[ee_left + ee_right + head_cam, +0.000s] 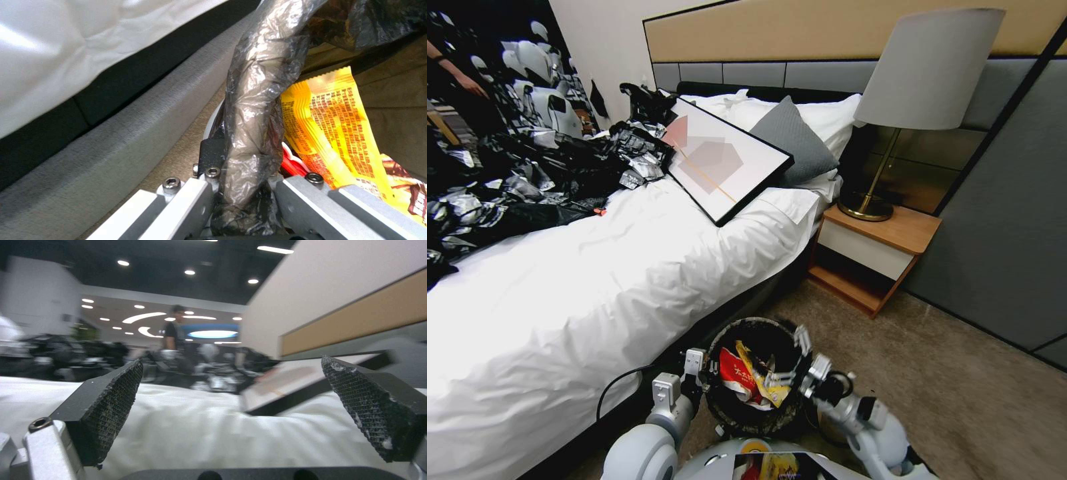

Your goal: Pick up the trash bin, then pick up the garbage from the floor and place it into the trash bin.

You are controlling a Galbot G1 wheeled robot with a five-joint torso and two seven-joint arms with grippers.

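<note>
The small round bin with its dark plastic liner [754, 407] hangs beside the white-sheeted bed [594, 300], a red wrapper [735, 375] and a yellow printed snack wrapper [331, 126] inside; the left hand [240, 196] is clamped on its bagged rim. The right hand [240, 406] is at the opposite rim, spread wide, gripping nothing; beyond is a wooden nightstand [880, 247].
</note>
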